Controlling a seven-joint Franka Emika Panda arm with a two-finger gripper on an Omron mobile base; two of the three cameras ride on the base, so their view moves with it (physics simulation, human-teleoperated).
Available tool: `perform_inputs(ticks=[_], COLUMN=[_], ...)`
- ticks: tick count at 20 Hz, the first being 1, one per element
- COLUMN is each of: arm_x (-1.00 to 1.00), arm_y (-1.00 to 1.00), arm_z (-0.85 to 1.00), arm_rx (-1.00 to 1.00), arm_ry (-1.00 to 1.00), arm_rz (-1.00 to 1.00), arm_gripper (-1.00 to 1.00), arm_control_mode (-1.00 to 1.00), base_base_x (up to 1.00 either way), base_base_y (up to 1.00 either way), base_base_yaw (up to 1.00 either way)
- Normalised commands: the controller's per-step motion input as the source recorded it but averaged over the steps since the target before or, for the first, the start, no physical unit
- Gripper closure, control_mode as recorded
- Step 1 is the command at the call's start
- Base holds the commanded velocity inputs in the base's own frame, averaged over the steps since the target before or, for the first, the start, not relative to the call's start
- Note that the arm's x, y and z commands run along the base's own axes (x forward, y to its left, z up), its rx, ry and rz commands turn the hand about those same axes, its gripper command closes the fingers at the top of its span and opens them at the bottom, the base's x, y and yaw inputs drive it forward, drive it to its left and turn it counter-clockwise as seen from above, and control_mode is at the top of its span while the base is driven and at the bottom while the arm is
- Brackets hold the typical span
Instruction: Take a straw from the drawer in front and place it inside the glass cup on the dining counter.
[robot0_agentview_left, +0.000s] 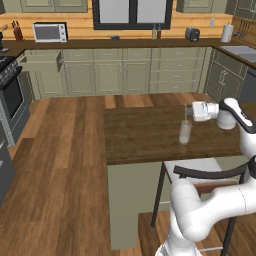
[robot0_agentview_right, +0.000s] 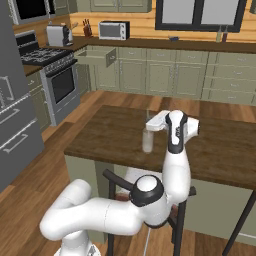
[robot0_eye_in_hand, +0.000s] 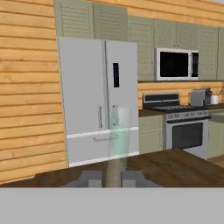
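Clear cylindrical glass cup (robot0_agentview_left: 185, 132) | dark plank dining counter (robot0_agentview_left: 140, 135) | tool (robot0_agentview_left: 188, 111) pinched on thin straw (robot0_agentview_left: 186, 114)

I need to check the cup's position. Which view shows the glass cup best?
The left base view: the glass cup stands whole and unblocked on the dining counter. The right base view shows it smaller beside the arm; the hand view does not show it.

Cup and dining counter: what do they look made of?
The cup looks like clear, colourless glass: the counter shows through its wall. The dining counter looks like dark-brown wood planks with a matte finish, plank seams faintly visible; its base looks painted sage green.
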Motion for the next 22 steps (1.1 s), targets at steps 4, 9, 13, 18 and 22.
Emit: perform_inputs(ticks=[4, 9, 13, 18, 22], arm_x=[0.00, 0.00, 0.00, -0.23, -0.47], arm_y=[-0.07, -0.01, 0.00, 0.00, 0.11], arm_z=[-0.06, -0.01, 0.14, 0.94, 1.00], arm_rx=[0.00, 0.00, -0.01, -0.04, -0.15], arm_ry=[0.00, -0.01, -0.02, -0.04, 0.00], arm_rz=[-0.04, -0.05, -0.06, -0.08, -0.11], arm_gripper=[-1.00, -1.00, -1.00, -1.00, -1.00], arm_control_mode=[-1.00, -1.00, -1.00, -1.00, -1.00], base_base_x=[0.00, 0.00, 0.00, 0.00, 0.00], base_base_y=[0.00, 0.00, 0.00, 0.00, 0.00], base_base_yaw=[0.00, 0.00, 0.00, 0.00, 0.00])
